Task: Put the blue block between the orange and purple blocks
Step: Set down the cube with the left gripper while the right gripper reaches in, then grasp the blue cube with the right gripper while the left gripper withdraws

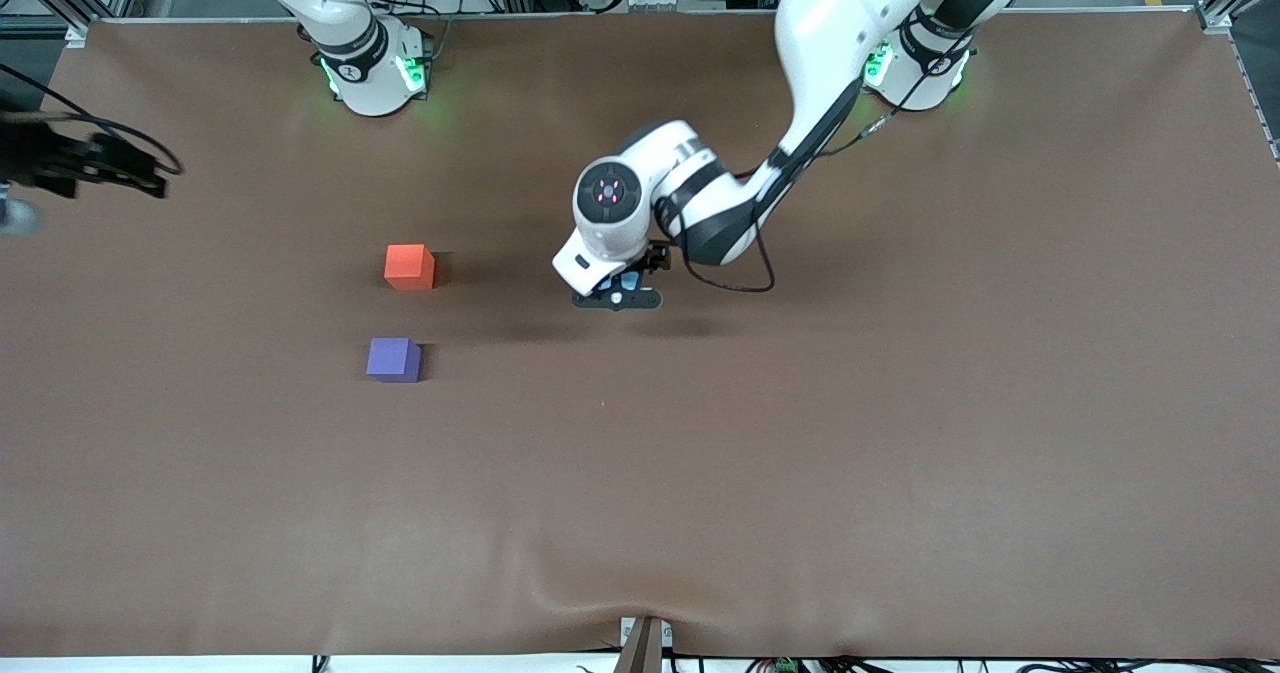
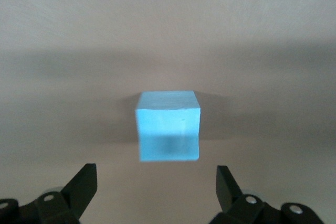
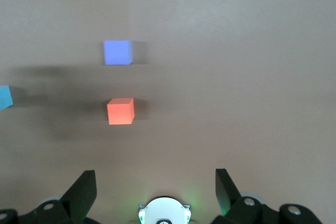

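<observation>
The sky-blue block [image 2: 169, 124] sits on the brown table near its middle; in the front view only a bit of it [image 1: 629, 281] shows under the left hand. My left gripper [image 1: 617, 299] hangs over it, open and empty [image 2: 156, 179], fingers apart from the block. The orange block [image 1: 409, 266] and the purple block [image 1: 393, 359] stand toward the right arm's end, the purple one nearer the front camera, with a gap between them. My right gripper [image 3: 156, 182] is open and empty, high over the table near its own base, moving.
The right arm's base [image 1: 372, 68] and the left arm's base [image 1: 915, 68] stand at the table's back edge. A dark blurred device [image 1: 90, 163] juts in at the right arm's end. The brown mat [image 1: 800, 453] is wrinkled at its front edge.
</observation>
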Robot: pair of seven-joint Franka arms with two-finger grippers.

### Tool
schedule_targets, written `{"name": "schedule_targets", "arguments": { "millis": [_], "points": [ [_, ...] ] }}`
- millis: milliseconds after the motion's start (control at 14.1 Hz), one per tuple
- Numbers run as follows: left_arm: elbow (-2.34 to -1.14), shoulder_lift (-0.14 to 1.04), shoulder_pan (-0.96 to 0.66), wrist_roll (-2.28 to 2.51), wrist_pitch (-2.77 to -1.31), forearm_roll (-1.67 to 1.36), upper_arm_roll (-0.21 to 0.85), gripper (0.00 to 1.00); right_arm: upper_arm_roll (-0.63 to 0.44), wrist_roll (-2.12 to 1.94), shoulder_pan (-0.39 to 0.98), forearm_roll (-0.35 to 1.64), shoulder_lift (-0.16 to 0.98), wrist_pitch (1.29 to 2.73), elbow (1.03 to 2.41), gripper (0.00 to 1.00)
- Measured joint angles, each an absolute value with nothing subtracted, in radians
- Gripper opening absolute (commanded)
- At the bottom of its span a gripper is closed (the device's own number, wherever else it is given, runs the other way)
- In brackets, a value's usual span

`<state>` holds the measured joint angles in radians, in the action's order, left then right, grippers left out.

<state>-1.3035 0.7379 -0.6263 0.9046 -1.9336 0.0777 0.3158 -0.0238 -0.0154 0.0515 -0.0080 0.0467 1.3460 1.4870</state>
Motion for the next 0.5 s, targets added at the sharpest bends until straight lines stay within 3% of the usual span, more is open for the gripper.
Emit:
{"name": "schedule_targets", "arguments": {
  "millis": [284, 498],
  "points": [
    [-1.297, 0.500, -0.443, 0.881, -1.772, 0.082, 0.303, 1.00, -0.016, -0.010, 0.184, 0.013, 0.134, 1.370, 1.489, 1.00],
    [-1.316, 0.419, -0.286, 0.750, -1.668, 0.082, 0.302, 1.00, -0.014, 0.053, 0.286, 0.077, 0.213, 1.441, 1.492, 1.00]
  ]
}}
